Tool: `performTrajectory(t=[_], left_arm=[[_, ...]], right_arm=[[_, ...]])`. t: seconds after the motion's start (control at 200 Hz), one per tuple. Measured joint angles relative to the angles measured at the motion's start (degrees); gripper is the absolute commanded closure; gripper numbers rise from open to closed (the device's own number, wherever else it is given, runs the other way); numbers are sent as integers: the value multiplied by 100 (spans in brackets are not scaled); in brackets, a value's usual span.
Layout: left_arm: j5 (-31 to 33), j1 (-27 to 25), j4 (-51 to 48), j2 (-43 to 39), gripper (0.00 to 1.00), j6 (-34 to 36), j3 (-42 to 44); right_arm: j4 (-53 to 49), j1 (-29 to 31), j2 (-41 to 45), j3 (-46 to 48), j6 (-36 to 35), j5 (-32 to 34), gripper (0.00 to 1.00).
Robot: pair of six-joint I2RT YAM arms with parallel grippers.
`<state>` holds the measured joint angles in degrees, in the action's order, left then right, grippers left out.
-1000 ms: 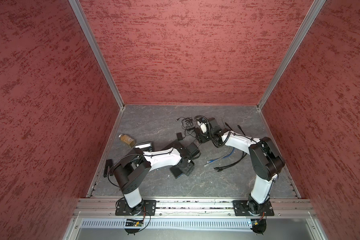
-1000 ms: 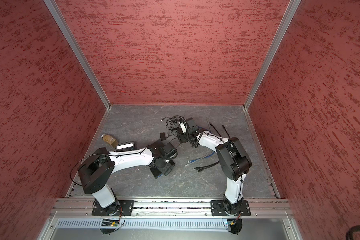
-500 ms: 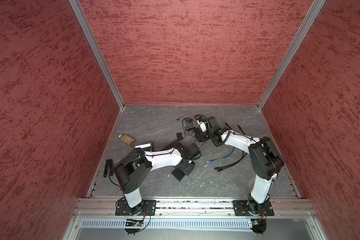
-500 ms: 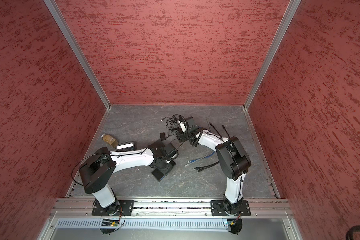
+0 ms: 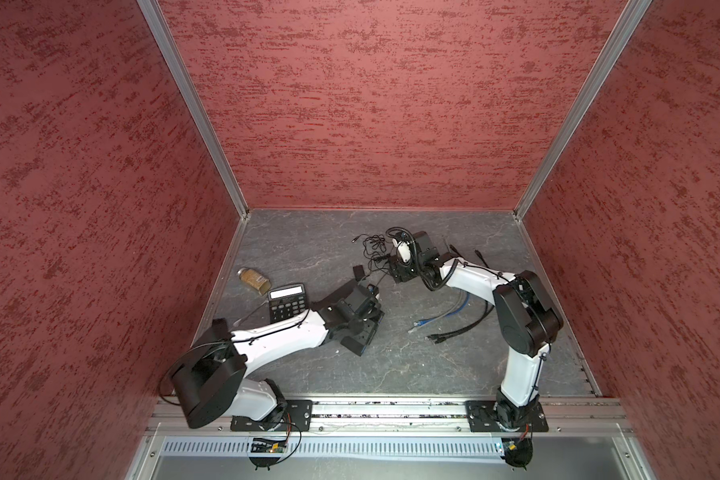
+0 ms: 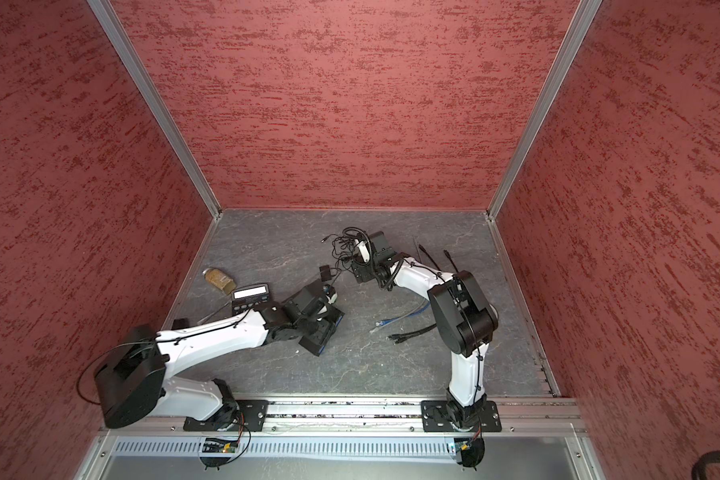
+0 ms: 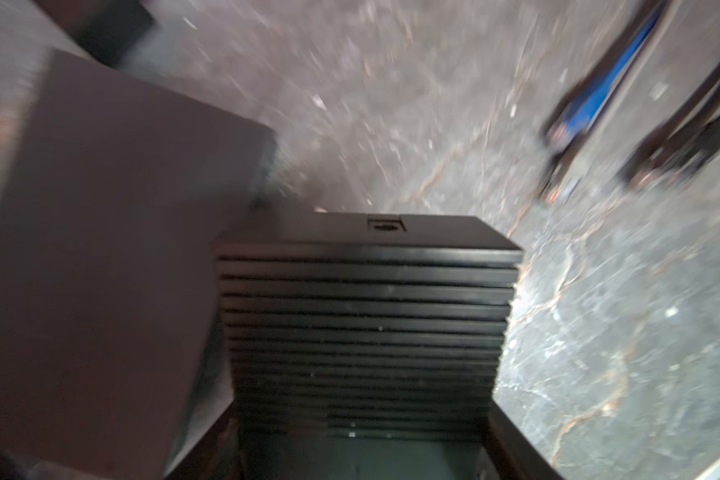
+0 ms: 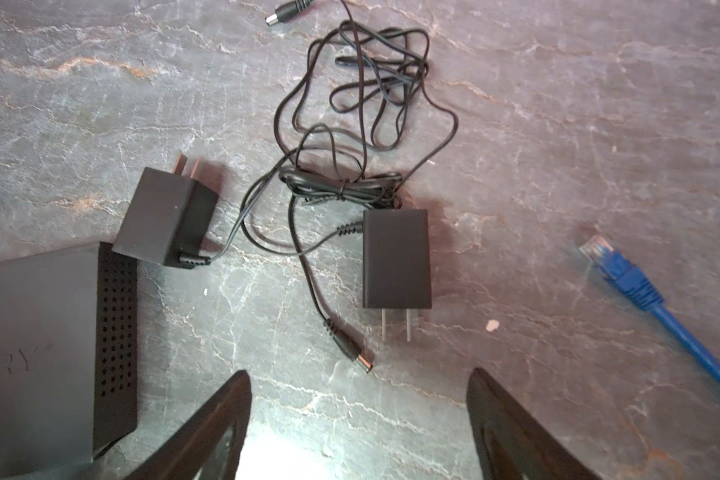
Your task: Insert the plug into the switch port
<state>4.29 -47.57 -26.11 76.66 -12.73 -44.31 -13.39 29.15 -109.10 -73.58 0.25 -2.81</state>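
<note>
Plug (image 8: pixel 348 347), a round barrel type on a thin black cord, is shown lying near the middle of the grey table (image 5: pixel 304 249). It lies just beside the prongs of an adapter (image 8: pixel 395 257) and just ahead of the right gripper's fingertips, untouched.

From the left in both top views, a jar (image 5: pixel 253 280) is laid on its side and a calculator (image 5: pixel 287 302) is set just beside it. The left gripper (image 5: pixel 357 323) is holding the switch (image 5: pixel 364 344), a flat black box with a blue edge. In the left wrist view a ribbed block (image 7: pixel 366 332) is seen between the fingers; it is clamped.

Right of centre, the right gripper (image 8: pixel 358 374) is seen spread wide with nothing between its fingers, with tangled cord (image 8: pixel 375 83) beyond. A blue cable (image 8: pixel 661 316) and black cables (image 5: pixel 462 328) are laid farthest right.
</note>
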Motion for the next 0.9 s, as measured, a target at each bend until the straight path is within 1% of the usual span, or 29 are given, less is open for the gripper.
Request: performTrajectory(t=[0.2, 0.311, 0.406, 0.461, 0.596, 0.902], left_arm=[[-140, 914, 44, -1067, 52, -310, 238], [-262, 1327, 24, -1436, 52, -417, 238], [-378, 1572, -9, -1639, 51, -468, 238], [-444, 1665, -22, -1709, 51, -485, 238], [-575, 1818, -92, -1810, 51, -507, 238], [-699, 1908, -83, -1818, 50, -507, 260]], right_arm=[[-31, 0, -13, -245, -184, -68, 22], [-94, 0, -33, -374, -310, -136, 27], [-160, 0, -79, -463, -402, -223, 32], [-190, 0, -118, -490, -442, -284, 35], [-317, 0, -227, -492, -531, -391, 39], [-369, 2, -428, -490, -590, -466, 41]])
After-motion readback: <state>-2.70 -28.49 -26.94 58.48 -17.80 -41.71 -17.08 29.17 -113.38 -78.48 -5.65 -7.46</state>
